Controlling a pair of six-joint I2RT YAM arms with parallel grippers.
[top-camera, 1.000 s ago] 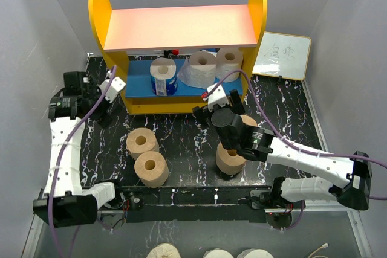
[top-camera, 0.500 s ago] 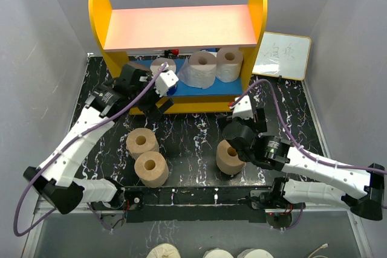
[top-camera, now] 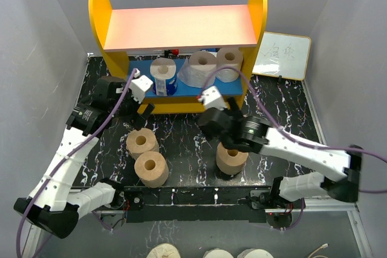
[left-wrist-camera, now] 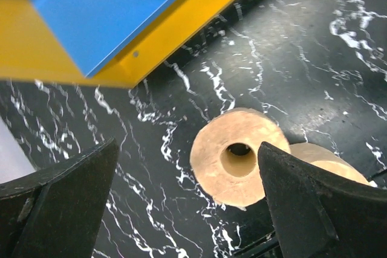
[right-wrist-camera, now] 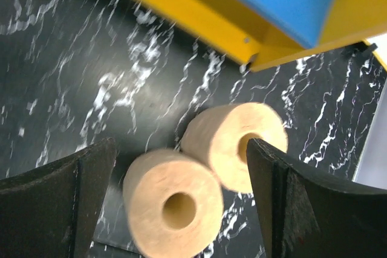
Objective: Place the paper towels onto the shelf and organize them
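From above, the shelf (top-camera: 97, 10) has its pink top board (top-camera: 178, 25) bare. All three white rolls stand upright side by side on the blue lower board (top-camera: 138, 86): the blue-wrapped roll (top-camera: 163, 78) on the left, then two plain white rolls (top-camera: 201, 67). That row looks like deliberate sorting, leaving the tan rolls for the top. Four tan rolls (top-camera: 142, 143) stand cores up on the black marbled table (top-camera: 181, 137), two on the left and two on the right, so you can reach each from above. Your left arm (top-camera: 66, 155) bends forward with its wrist near the shelf's left foot. Your right arm (top-camera: 302, 149) folds back across the table, its wrist over the right-hand rolls.

In the left wrist view, the left gripper (left-wrist-camera: 187, 146) is spread wide with nothing in it. It looks down and slightly tilted at the nearest tan roll (left-wrist-camera: 236, 161), which sits between the jaws but well below them. A second roll shows behind the right finger.

In the right wrist view, the right gripper (right-wrist-camera: 181, 143) is likewise wide apart and empty. It hangs above two tan rolls that touch each other near the shelf's yellow corner. The blur suggests the wrist is moving, so let it settle before you commit.
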